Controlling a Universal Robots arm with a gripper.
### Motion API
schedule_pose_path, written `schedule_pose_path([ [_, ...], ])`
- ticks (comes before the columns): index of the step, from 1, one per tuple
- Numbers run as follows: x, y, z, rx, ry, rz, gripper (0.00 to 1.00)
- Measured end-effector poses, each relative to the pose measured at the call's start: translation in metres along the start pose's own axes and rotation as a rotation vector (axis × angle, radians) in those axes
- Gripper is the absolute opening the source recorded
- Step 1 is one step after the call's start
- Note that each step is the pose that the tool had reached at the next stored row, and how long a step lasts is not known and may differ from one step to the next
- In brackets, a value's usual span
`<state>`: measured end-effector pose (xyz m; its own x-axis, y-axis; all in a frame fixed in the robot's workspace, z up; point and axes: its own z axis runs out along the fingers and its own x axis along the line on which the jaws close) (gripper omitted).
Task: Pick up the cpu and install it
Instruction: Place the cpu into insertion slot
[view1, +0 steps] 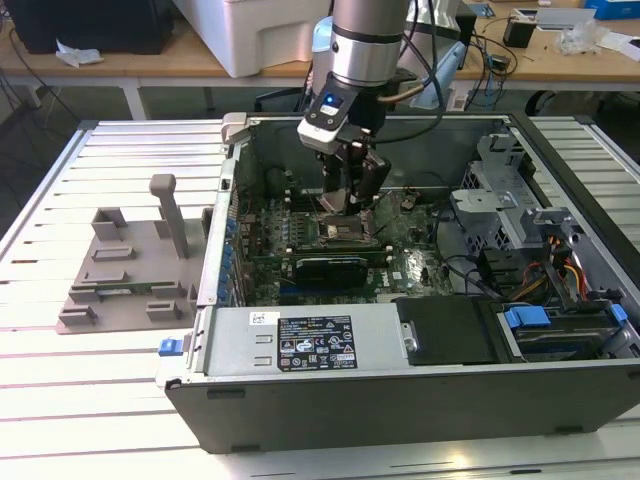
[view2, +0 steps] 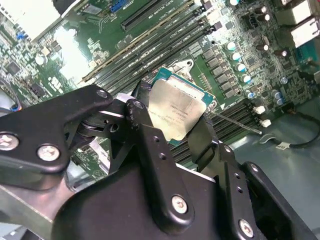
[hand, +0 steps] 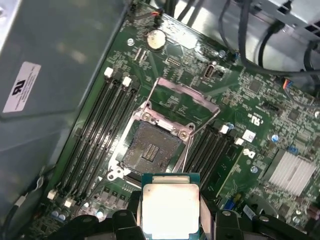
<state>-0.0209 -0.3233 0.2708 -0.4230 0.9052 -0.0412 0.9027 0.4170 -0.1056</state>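
Slatted grey metal table (view1: 70, 390) carries an open grey steel computer case (view1: 400, 405) lying on its side, with workbenches in the background. On the exterior view's left, beside the case, sits a grey plastic fixture tray (view1: 120, 275) with upright blocks.

1. Exterior view. A silver robot arm (view1: 365, 40) reaches down into the case. Its black gripper (view1: 346, 208) hangs close above the green motherboard (view1: 405, 265), over the black square socket (view1: 345, 235). From this angle the gap between gripper and socket cannot be judged.

2. First wrist view. The socket lies bare, its contact field exposed. Its metal load frame (hand: 186, 102) is swung up and open. Black memory slots (hand: 100, 130) run along both sides of the socket, and a finned silver heat sink (hand: 292, 172) stands well apart from it.

3. Second wrist view. The two black fingers (view2: 150, 145) are closed in on the cpu (view2: 175, 112), a flat square chip with a silver-grey metal top and a green rim. They pinch it by two opposite edges. The chip is held off the board and is not seated in the socket.

4. Obscured areas. The fingers cover both gripped edges of the chip. In the first wrist view its near edge is cut off by the picture border. The print on its top is too faint to make out.
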Motion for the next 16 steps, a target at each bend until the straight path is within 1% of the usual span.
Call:
schedule_pose_path([
  [4, 0.0000, 0.0001, 0.0002, 0.0036, 0.0036, 0.059, 0.54],
  [5, 0.0000, 0.0001, 0.0003, 0.0049, 0.0056, 0.085, 0.54],
  [7, 0.0000, 0.0000, 0.0002, 0.0069, 0.0073, 0.114, 0.54],
  [9, 0.0000, 0.0001, 0.0004, 0.0093, 0.0103, 0.156, 0.54],
  [15, 0.0000, 0.0001, 0.0006, 0.0146, 0.0140, 0.235, 0.54],
  [16, 0.0000, 0.0001, 0.0007, 0.0162, 0.0158, 0.261, 0.54],
])
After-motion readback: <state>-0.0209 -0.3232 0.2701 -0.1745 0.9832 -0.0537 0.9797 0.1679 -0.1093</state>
